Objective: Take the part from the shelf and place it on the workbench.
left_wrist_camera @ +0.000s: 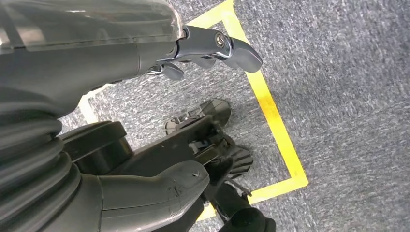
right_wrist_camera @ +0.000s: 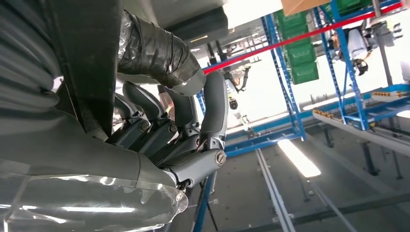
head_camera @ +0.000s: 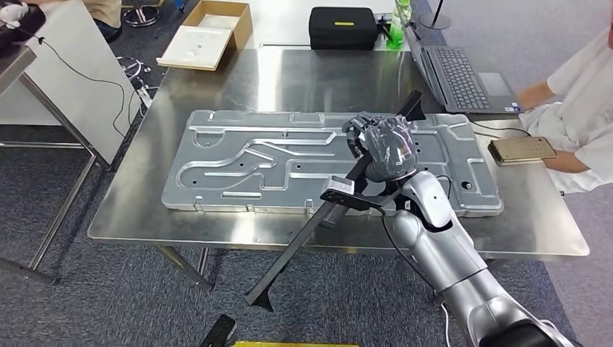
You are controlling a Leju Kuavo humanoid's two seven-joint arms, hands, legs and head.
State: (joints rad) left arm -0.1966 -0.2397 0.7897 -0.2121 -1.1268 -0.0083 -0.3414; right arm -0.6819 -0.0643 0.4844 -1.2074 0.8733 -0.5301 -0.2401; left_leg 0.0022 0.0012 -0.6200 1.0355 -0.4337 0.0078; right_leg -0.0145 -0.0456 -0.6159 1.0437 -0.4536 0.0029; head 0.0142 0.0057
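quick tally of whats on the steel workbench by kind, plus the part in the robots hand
On the workbench:
machined metal plate: 1
laptop: 1
phone: 1
Held by the right hand:
long black part: 1
Total: 4

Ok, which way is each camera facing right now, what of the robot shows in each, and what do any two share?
Head view: high on the body, looking forward and down at the steel workbench with the metal plate; the right arm rises from below, its right hand gripping the long black part.
Left wrist view: behind the left hand, facing the grey carpet with yellow tape.
Right wrist view: behind the right hand, turned toward blue racks.
Shared: head and right wrist views show the right hand on the part.
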